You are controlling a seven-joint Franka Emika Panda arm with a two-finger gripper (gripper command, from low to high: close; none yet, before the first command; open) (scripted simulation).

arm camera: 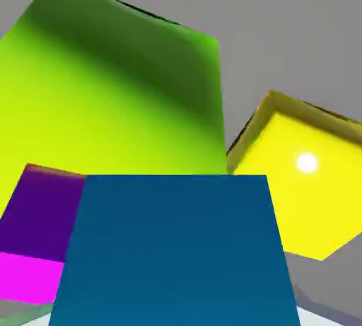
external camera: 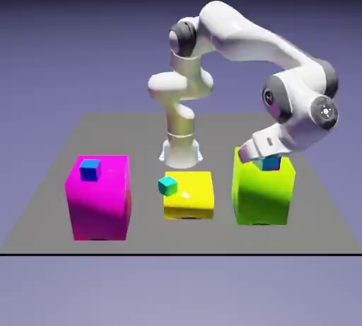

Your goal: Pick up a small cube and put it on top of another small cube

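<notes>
My gripper (external camera: 266, 158) is down on top of the big lime-green block (external camera: 263, 194), shut on the small cube (external camera: 271, 164), a cyan cube. In the hand view this small cube (arm camera: 173, 247) fills the lower middle and hides both finger tips. Right beside it, on the lime block (arm camera: 106, 91), stands the other small cube (arm camera: 41, 222), purple-magenta. In the exterior view the hand hides that purple cube.
A big yellow block (external camera: 191, 197) stands in the middle with a greener teal small cube (external camera: 167, 186) at its top left corner. At the exterior view's left is a big magenta block (external camera: 99, 204) carrying a blue small cube (external camera: 90, 170). The yellow block (arm camera: 311, 197) also shows in the hand view.
</notes>
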